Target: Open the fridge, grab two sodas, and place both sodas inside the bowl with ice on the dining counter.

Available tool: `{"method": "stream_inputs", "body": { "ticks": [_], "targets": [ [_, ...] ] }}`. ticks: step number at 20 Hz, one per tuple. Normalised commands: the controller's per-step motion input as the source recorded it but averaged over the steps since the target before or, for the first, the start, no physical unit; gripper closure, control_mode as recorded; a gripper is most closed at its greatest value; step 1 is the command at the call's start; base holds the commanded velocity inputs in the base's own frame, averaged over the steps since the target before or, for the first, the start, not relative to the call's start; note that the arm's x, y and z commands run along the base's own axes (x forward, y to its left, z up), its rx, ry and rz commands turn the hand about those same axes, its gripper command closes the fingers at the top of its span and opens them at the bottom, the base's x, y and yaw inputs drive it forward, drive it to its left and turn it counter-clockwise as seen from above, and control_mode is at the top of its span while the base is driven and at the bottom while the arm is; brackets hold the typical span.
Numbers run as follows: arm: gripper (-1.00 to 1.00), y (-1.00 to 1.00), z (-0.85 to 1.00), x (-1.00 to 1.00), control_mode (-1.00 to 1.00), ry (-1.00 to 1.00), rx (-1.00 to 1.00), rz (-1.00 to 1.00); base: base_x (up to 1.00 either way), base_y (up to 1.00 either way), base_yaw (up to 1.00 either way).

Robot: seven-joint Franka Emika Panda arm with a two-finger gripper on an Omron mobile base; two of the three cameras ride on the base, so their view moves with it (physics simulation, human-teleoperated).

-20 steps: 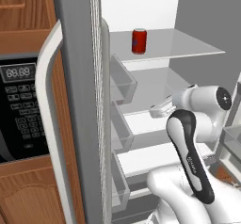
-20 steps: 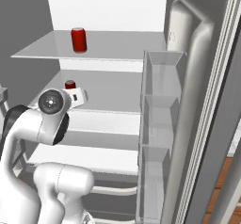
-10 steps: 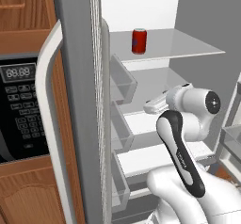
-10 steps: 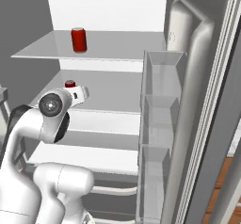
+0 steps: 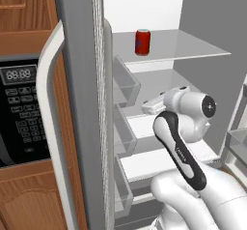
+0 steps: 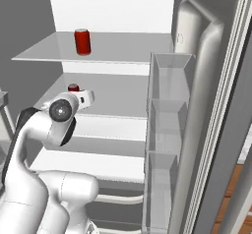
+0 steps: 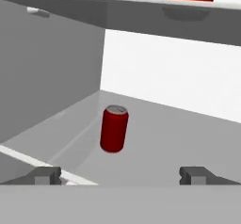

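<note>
Black microwave (image 5: 19, 113) set in brown wood cabinets (image 5: 29, 195); strip of wood floor (image 6: 231, 203) low down.

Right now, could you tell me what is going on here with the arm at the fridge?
The fridge stands open and the arm is reaching into it. Its gripper is open and empty, aimed at a red soda can standing upright on the middle shelf, not yet between the fingers. A second soda can stands on the shelf above.

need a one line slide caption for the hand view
Open gripper lines up on a red soda can standing on the fridge shelf.
</note>
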Motion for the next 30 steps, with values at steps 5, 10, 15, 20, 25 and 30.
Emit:
{"method": "stream_inputs", "body": {
  "ticks": [5,10,15,20,25,30],
  "targets": [
    [-1.0,0.02,0.0,0.4,-1.0,0.02,0.12,0.0,0.0,0.0,0.0],
    [-1.0,0.03,0.0,0.44,-1.0,0.03,0.1,0.0,0.0,0.0,0.0],
    [-1.0,0.08,0.0,0.36,-1.0,0.03,0.11,0.01,0.0,0.0,0.0],
    [-1.0,0.23,-0.1,0.18,-1.0,0.01,0.02,0.0,0.0,0.0,0.0],
    [-1.0,0.09,-0.08,0.03,-1.0,0.02,0.0,0.0,0.0,0.0,0.0],
    [-1.0,0.08,-0.1,0.14,-1.0,0.02,0.0,0.0,0.0,0.0,0.0]
  ]
}}
